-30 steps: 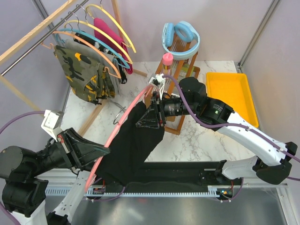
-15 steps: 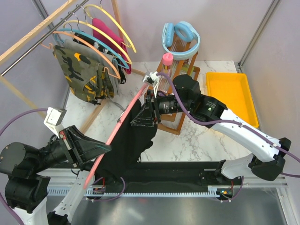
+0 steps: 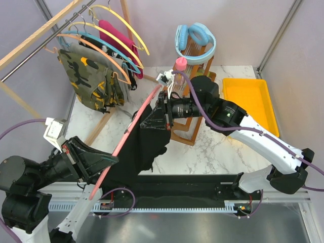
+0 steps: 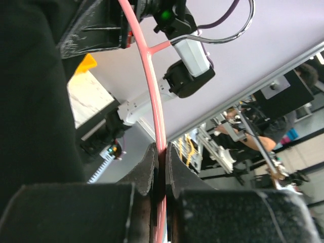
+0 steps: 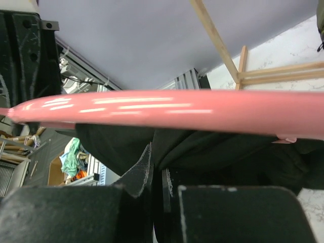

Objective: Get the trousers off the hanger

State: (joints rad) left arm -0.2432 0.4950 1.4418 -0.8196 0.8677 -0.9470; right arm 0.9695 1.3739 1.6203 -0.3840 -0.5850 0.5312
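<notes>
Black trousers (image 3: 139, 157) hang draped over the pink hanger (image 3: 126, 136), which slants across the near-left of the bench (image 3: 217, 152) between both arms. The cloth falls from the hanger's upper half down to the bench's near edge. Change over the last second: the right claw (image 3: 149, 122) has moved up and to the left, the hanger's top end has risen toward the back with it, and the cloth's right side has pulled in narrower and bunched. Reads as the garment starting to slide along the bar, so removal is underway but not done, since the cloth is still over the hanger. Left claw (image 3: 109, 162) is clamped on the hanger's lower stretch. The left wrist view shows the pink bar (image 4: 152, 86) running straight down into the pinch of its nearly shut fingers (image 4: 149, 164), with black cloth filling the left side. Right claw sits at the top of the cloth, just under the bar. In the right wrist view its jaws are nearly together on a fold of black cloth (image 5: 212, 147) directly below the hanger (image 5: 177, 114). It looks like cloth only in the grip, though the contact is dark and hard to confirm. Camouflage trousers (image 3: 88, 76) hang untouched on the rack (image 3: 35, 33) at far left, well apart from both claws.
</notes>
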